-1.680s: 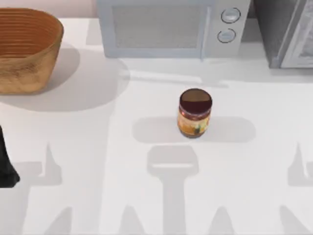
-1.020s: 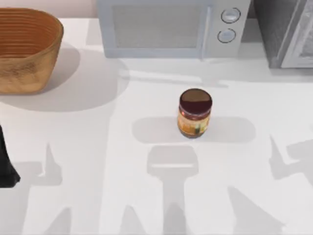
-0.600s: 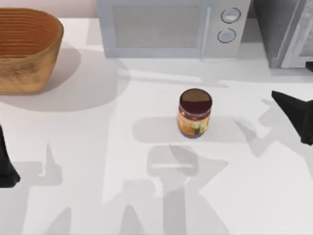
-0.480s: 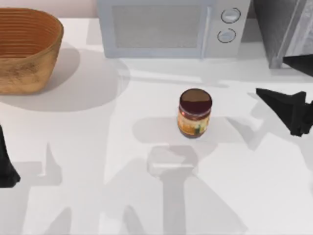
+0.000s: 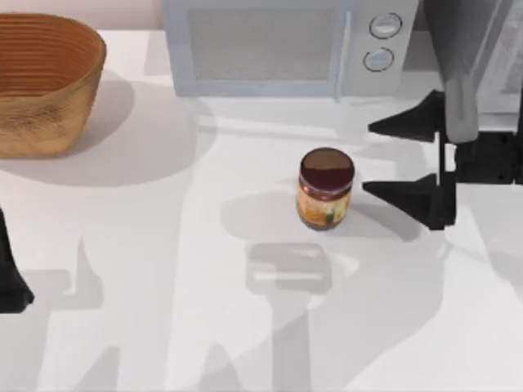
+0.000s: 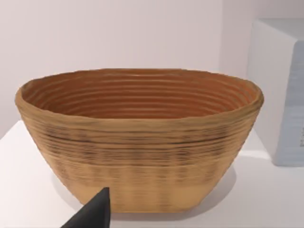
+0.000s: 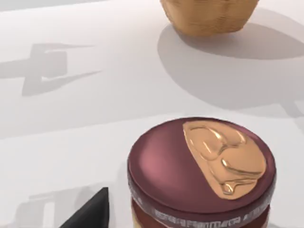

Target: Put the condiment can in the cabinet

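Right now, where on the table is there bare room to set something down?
Bare tabletop runs along the near edge below the can, and between the can and the basket. It is crowded right of the can, where the right gripper hangs open before the cabinet. The left gripper sits parked at the left edge.

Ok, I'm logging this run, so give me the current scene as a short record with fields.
can: upright mid-table, lid on, not held
right gripper: open, just right of the can, fingers pointing at it, not touching
left gripper: parked at the table's left edge
cabinet: back right corner
microwave: back centre, door shut
basket: back left
task: can not yet grasped
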`<action>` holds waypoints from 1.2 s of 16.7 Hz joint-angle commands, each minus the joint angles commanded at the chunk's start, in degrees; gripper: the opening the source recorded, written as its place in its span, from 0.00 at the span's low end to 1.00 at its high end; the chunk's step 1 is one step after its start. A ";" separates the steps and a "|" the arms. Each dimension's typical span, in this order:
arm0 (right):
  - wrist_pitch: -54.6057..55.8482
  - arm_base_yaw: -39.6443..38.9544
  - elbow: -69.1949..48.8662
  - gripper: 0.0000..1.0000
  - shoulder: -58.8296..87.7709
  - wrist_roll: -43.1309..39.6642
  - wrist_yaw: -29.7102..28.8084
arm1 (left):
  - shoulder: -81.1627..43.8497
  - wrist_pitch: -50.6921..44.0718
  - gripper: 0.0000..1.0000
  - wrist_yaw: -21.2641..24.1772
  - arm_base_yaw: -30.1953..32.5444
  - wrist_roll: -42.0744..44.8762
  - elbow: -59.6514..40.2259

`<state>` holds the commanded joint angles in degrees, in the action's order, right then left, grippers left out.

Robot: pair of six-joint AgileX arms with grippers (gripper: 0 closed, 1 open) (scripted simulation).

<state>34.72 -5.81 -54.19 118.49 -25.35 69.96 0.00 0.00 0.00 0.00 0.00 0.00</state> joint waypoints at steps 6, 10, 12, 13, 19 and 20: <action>5.23 -0.78 -7.97 1.00 16.62 -6.99 9.30 | 0.00 0.00 1.00 0.00 0.00 0.00 0.00; 5.48 -0.81 -8.35 1.00 17.41 -7.38 9.79 | 0.00 0.00 1.00 0.00 0.00 0.00 0.00; 5.35 -0.47 -8.11 1.00 17.29 -7.32 9.68 | 0.00 0.00 1.00 0.00 0.00 0.00 0.00; 5.52 -0.54 -8.17 1.00 17.33 -7.18 9.67 | 0.00 0.00 1.00 0.00 0.00 0.00 0.00; 15.44 -4.66 -9.79 1.00 20.17 1.46 6.30 | 0.00 0.00 1.00 0.00 0.00 0.00 0.00; 17.55 -5.75 -10.02 1.00 20.76 3.27 5.30 | 0.00 0.00 1.00 0.00 0.00 0.00 0.00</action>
<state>52.27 -11.55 -64.21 139.25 -22.08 75.26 0.00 0.00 0.00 0.00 0.00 0.00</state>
